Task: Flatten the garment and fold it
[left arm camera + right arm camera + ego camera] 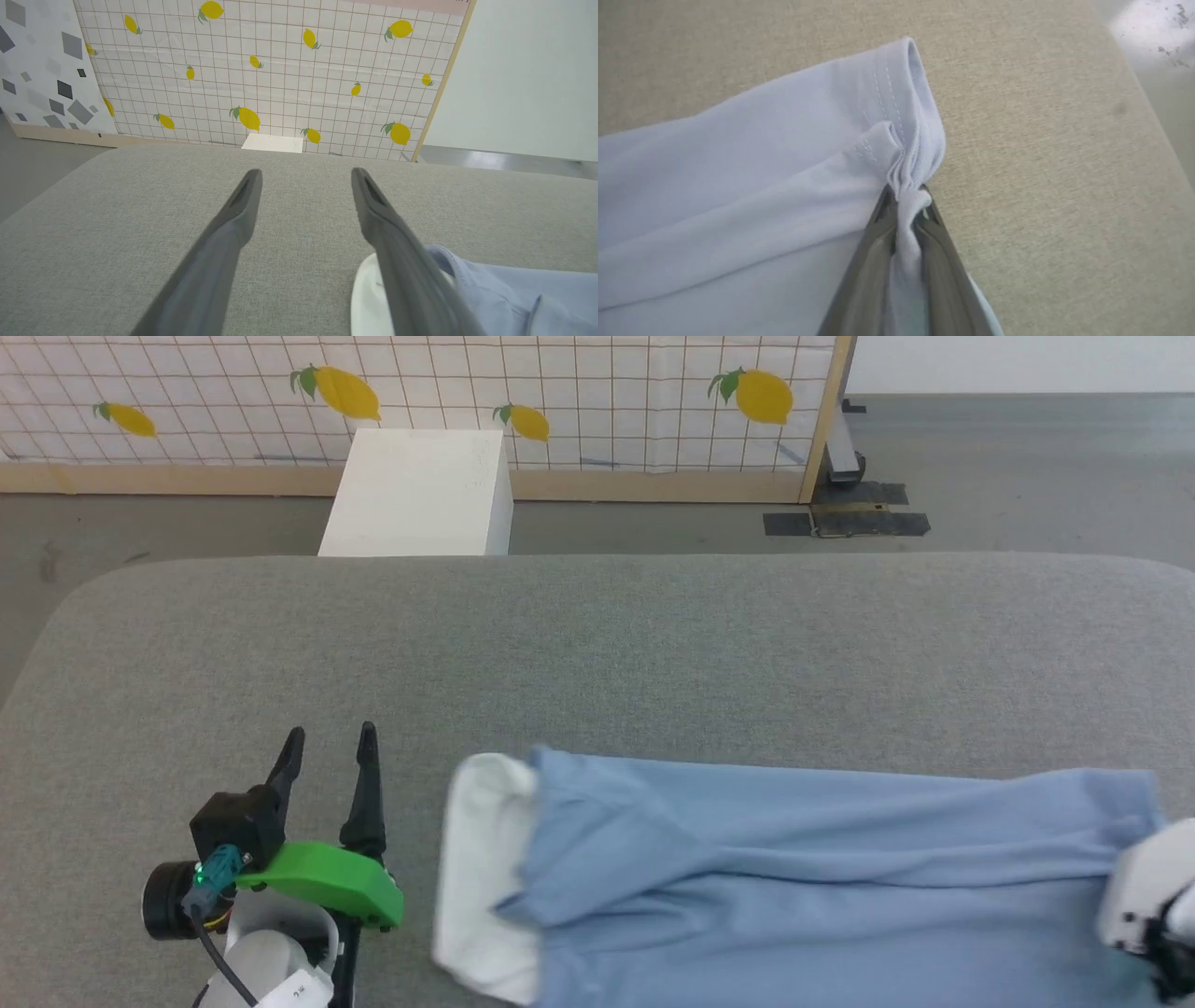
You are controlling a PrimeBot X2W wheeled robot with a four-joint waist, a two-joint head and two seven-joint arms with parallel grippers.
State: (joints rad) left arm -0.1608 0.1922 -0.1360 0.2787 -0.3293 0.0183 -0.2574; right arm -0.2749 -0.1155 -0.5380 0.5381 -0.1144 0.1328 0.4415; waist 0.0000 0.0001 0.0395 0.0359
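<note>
The garment (pixel 794 877) lies long and creased — light blue, white-collared.

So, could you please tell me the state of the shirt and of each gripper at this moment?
Light blue knit polo shirt: lying lengthwise on the grey fabric surface, creased, one stitched edge bunched up.
White collar: lying on the surface at the shirt's left end.
Left gripper: open, holding nothing, beside the collar.
Right gripper: shut on the shirt's stitched edge.
</note>
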